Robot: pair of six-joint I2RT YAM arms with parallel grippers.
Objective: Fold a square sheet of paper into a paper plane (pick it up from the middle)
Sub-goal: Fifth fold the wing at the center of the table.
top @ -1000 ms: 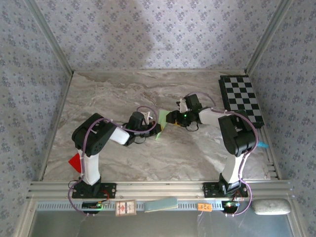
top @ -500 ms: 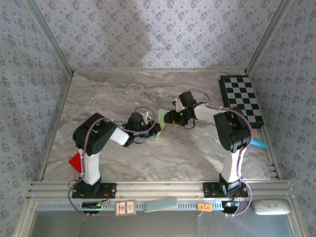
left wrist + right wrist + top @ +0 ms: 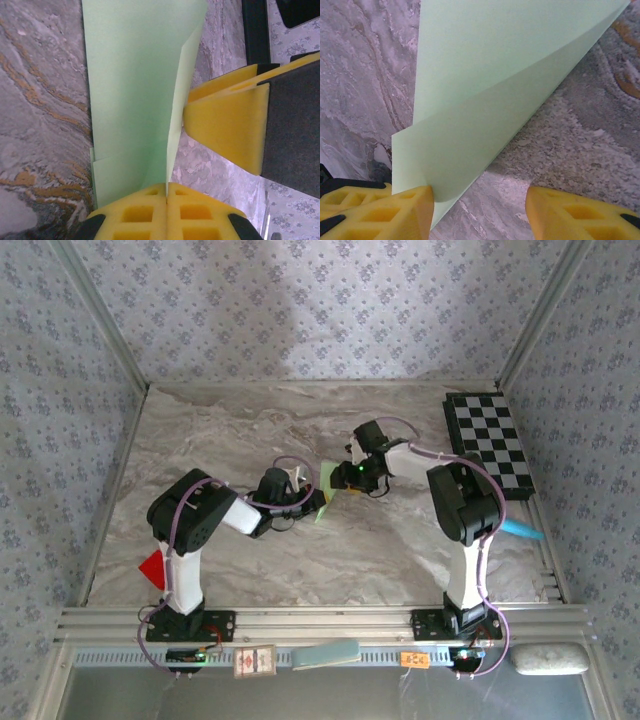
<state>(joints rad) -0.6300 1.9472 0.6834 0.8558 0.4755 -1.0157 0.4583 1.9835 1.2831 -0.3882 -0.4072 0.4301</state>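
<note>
Top view: the pale green folded paper (image 3: 327, 488) lies mid-table between the arms, with the left claw (image 3: 314, 502) at its near-left edge and the right claw (image 3: 343, 478) at its far-right edge. The grey veined marble table (image 3: 230, 430) is boxed in by floral-papered walls (image 3: 300, 310). A black-and-white chequered board (image 3: 490, 440) sits far right, well apart.

Left wrist: the left claw (image 3: 166, 189) is pinched tight on the paper's raised flap (image 3: 135, 75), a good anchor to hold firm.

Right wrist: the right claw (image 3: 477, 210) stands moderately wide, holding nothing, with the flap's corner touching one finger (image 3: 395, 210). It should probably get both layers squarely between the pads before closing, or the crease may skew.
</note>
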